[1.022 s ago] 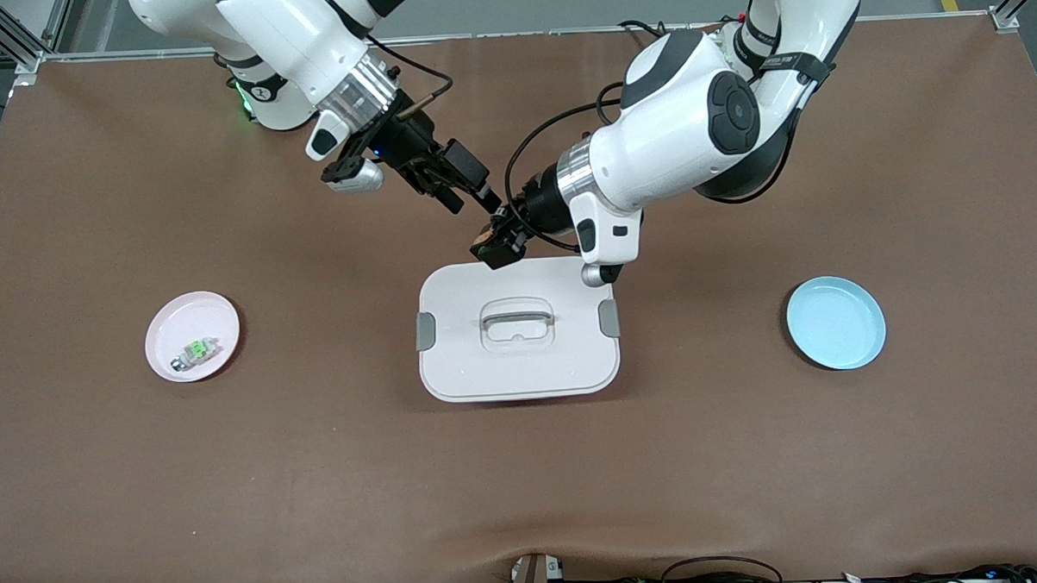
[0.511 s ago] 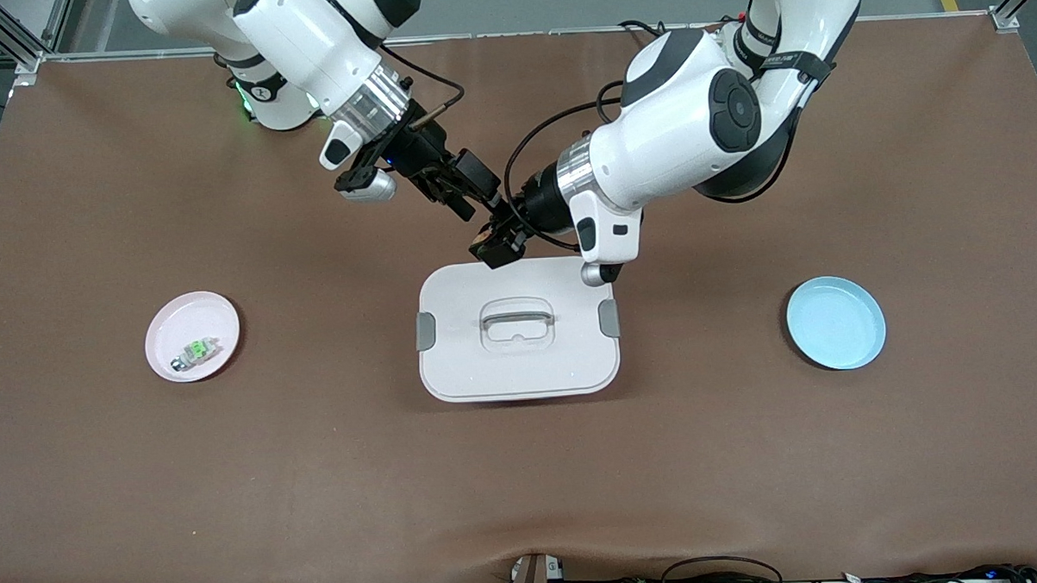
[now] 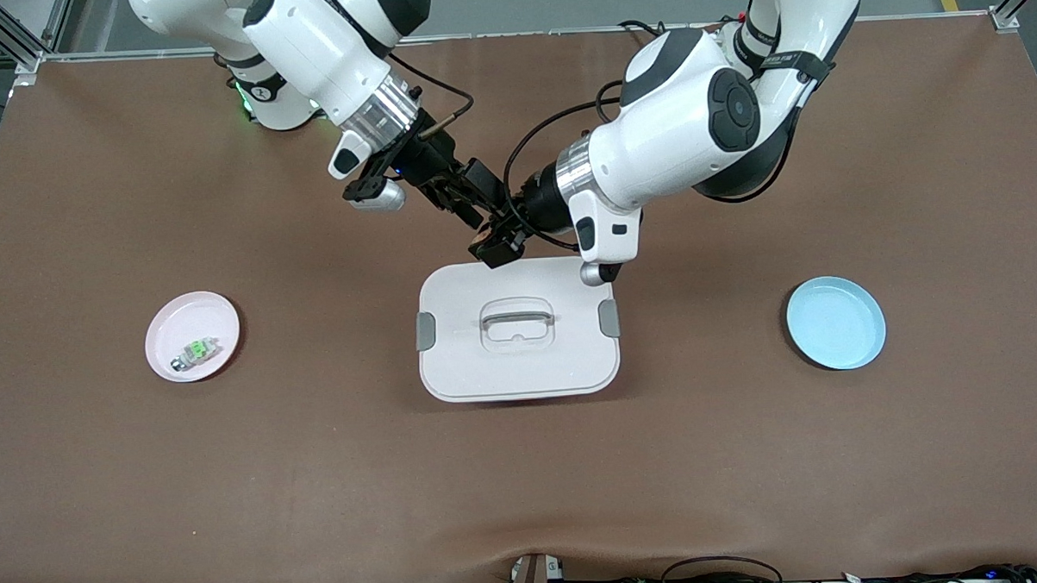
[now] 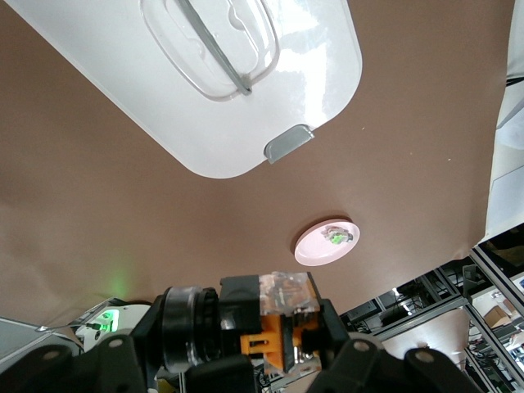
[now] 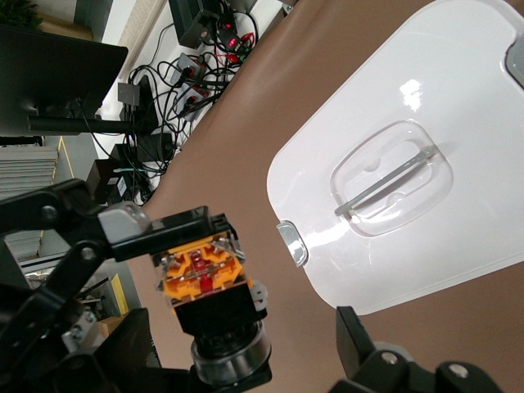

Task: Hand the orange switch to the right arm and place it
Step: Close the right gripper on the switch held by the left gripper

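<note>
The orange switch (image 3: 485, 237) is a small black part with an orange top and a metal ring end. My left gripper (image 3: 495, 240) is shut on it and holds it in the air over the white box's edge nearest the robots. In the left wrist view the switch (image 4: 282, 323) sits clamped between the fingers. My right gripper (image 3: 478, 208) is open and right next to it. In the right wrist view its two fingers (image 5: 360, 344) stand wide apart on either side of the switch's ring end (image 5: 229, 348), without touching.
A white lidded box (image 3: 518, 360) with a handle sits mid-table. A pink plate (image 3: 213, 315) toward the right arm's end holds a whitish part with a green top (image 3: 195, 350). A blue plate (image 3: 835, 322) lies toward the left arm's end.
My right gripper has moved down toward the left gripper until its open fingers straddle the switch. The left arm has held still with the switch.
</note>
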